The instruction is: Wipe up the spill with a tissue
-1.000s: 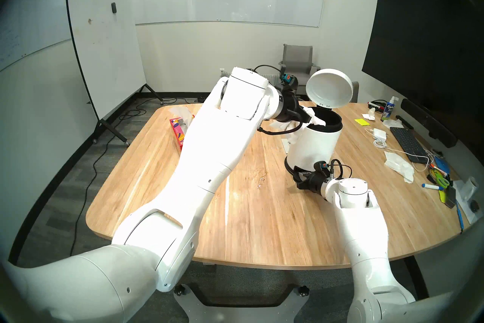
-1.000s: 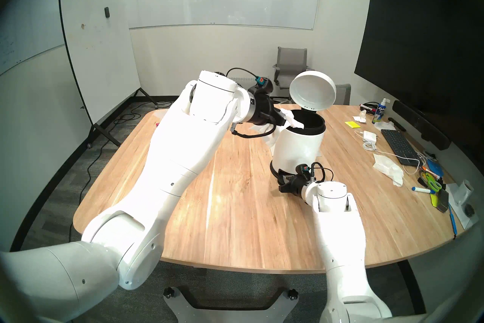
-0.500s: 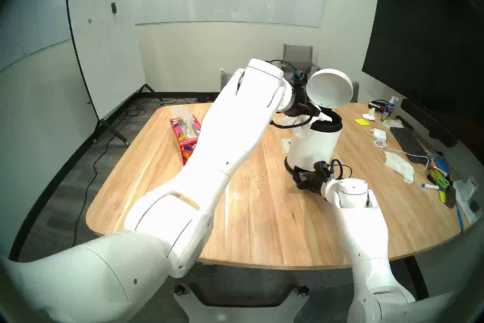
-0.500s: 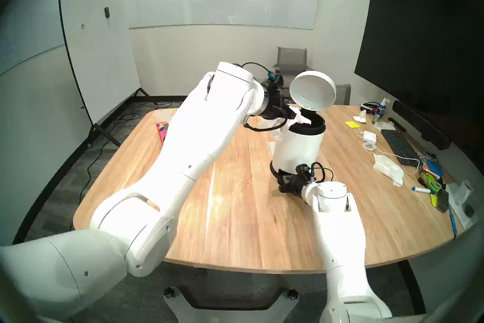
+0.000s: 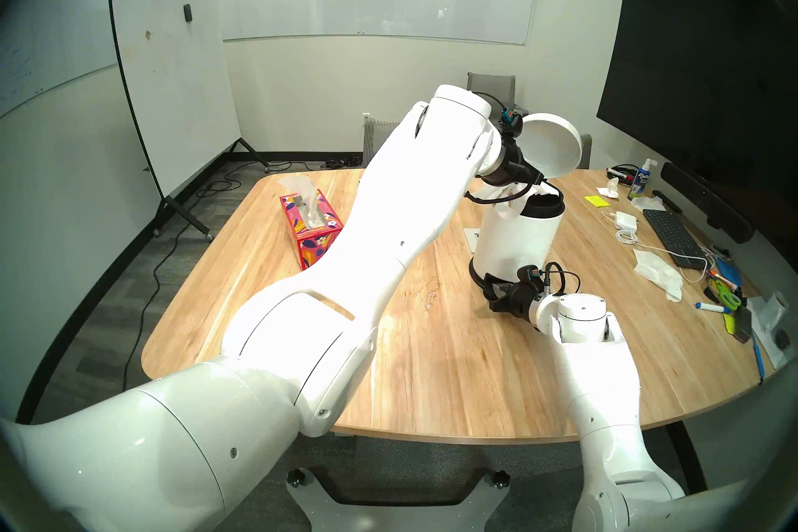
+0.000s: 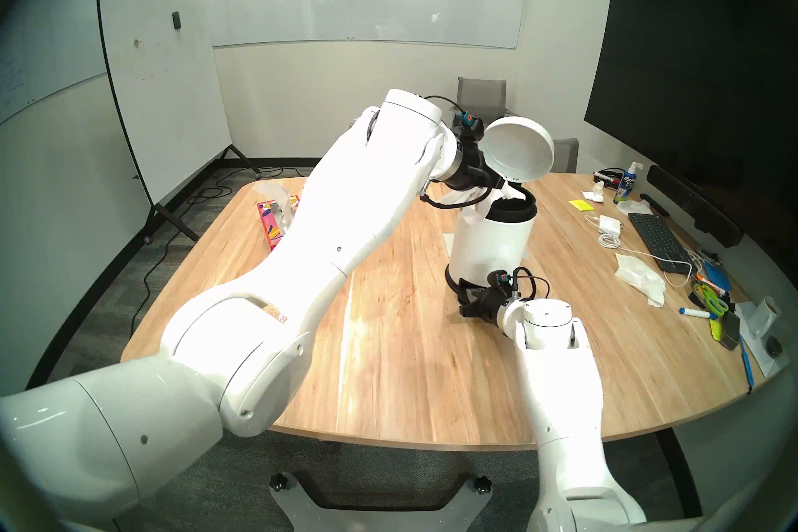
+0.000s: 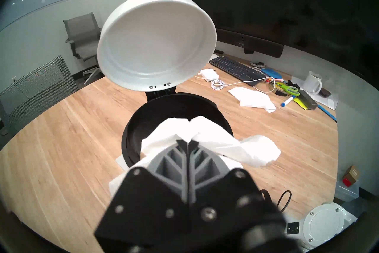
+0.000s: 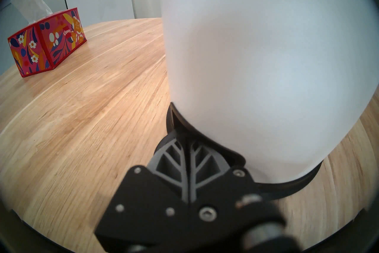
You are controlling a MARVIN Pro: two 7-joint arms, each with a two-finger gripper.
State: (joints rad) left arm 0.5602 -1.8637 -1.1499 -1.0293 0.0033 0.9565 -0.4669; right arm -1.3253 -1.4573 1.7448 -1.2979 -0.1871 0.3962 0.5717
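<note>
My left gripper (image 7: 187, 142) is shut on the white tissue (image 7: 205, 135), which bunches around its fingertips. It hangs just above the near rim of the open white pedal bin (image 5: 518, 242), under the raised lid (image 7: 155, 41). In the head view the tissue (image 5: 507, 202) trails down over the bin's left rim. My right gripper (image 8: 185, 137) is shut with nothing in it, its tips down on the black pedal (image 8: 225, 150) at the bin's foot. The spill shows as a small glossy patch (image 5: 431, 289) on the wood, left of the bin's foot.
A red floral tissue box (image 5: 313, 229) stands at the table's far left. Along the right edge lie a keyboard (image 5: 671, 235), rumpled white papers (image 5: 658, 272), a charger with cable, markers and scissors. A chair stands behind the table.
My left arm has swung right, carrying the tissue from the bin's left side to above its mouth. The right gripper has stayed on the pedal and the lid has stayed up.
</note>
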